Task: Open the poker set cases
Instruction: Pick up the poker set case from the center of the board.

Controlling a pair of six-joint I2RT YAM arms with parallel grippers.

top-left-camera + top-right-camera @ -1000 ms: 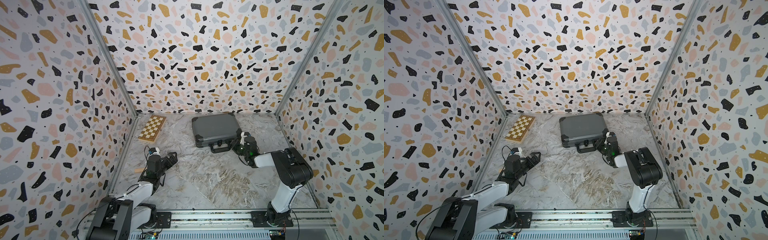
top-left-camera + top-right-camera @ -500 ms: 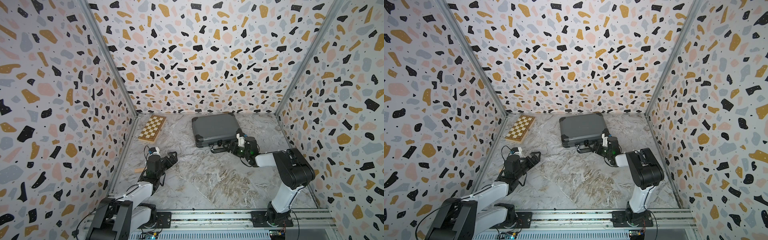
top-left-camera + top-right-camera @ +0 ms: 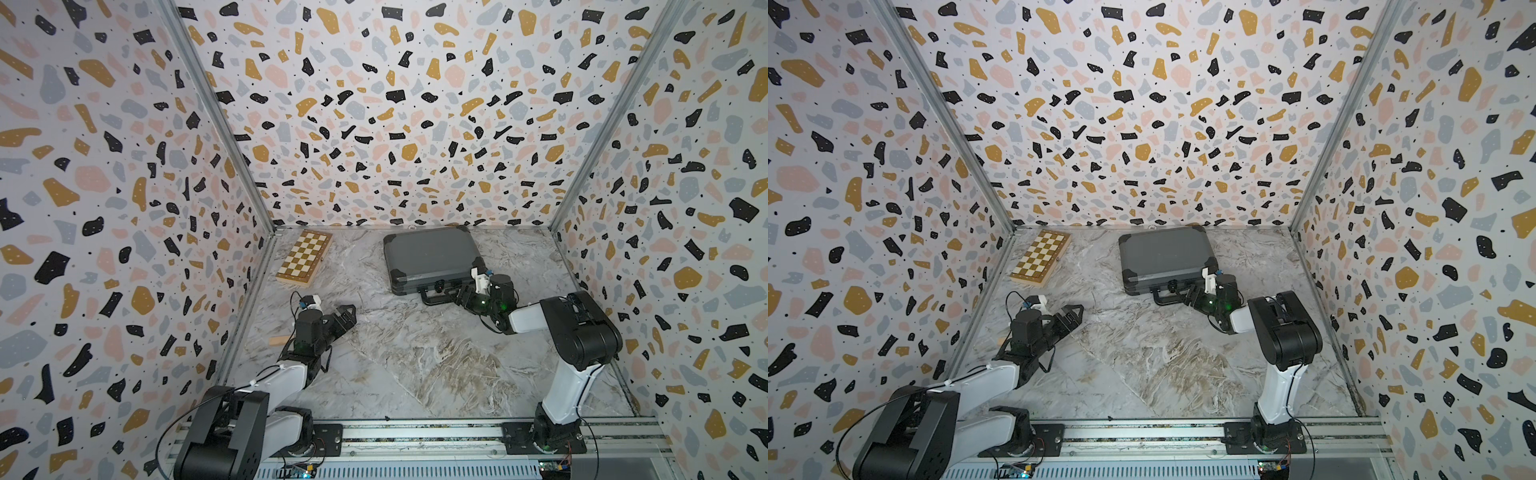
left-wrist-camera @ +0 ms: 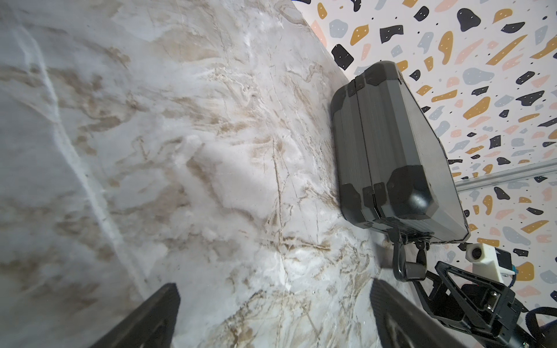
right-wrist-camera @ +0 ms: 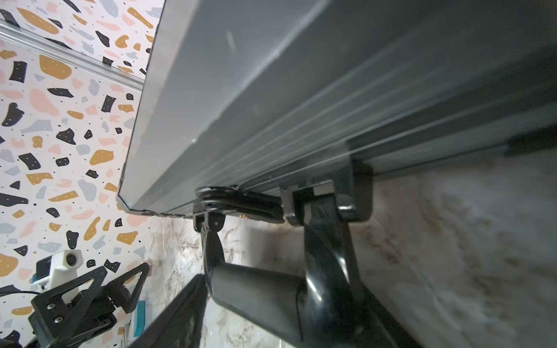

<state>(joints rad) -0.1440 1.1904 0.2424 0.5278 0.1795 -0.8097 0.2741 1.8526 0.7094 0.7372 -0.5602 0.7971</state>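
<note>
- The marble table is mostly bare. The poker case lies flat and closed at the back, right of centre and just off the rear wall, in both top views.
- The case's long axis runs roughly side to side, a bit skewed. Handle edge faces my base rail and the hinge edge faces the wall, so I reckon the lid has to swing up and away from me.
- The chessboard box sits in the back left corner, well apart from the case. Not my target.
- The left gripper is parked low on the left side of the table with its jaws spread wide and nothing in them. It's well apart from the case, so it's clearly the farther arm.
- The right gripper is the near one, right up at the case's front edge. The case lies straight ahead of it and slightly to its left.
- The black handle sits between the right fingers in the right wrist view. I honestly can't tell if they're clamped on it or just straddling it.
- Just beside the handle mount there's what looks like a latch, lying flat against the seam. My guess is that's the bit to flip, a short nudge sideways from where the claw is.
</note>
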